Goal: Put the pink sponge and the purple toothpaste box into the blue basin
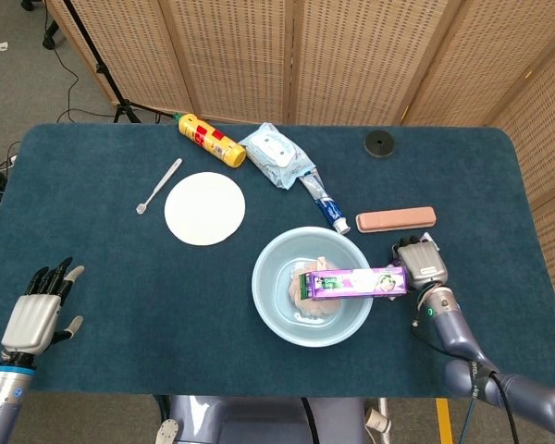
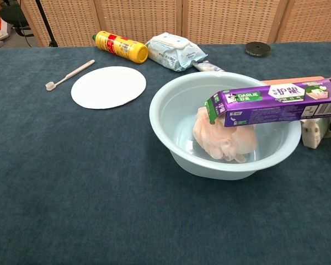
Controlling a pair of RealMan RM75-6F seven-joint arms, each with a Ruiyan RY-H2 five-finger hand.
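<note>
Purple toothpaste box [image 2: 276, 102] across blue basin [image 2: 171, 99] rim, pink sponge [image 2: 223, 138] inside

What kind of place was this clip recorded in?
Probably a lab or studio staged as a bathroom counter: a table under blue cloth, wicker folding screens behind it, a tripod leg and cables on the grey floor. The props are toiletries, such as a toothbrush and a basin.

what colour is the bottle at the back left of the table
Yellow, with a red label and a green cap; the bottle shows best in the head view.
</note>
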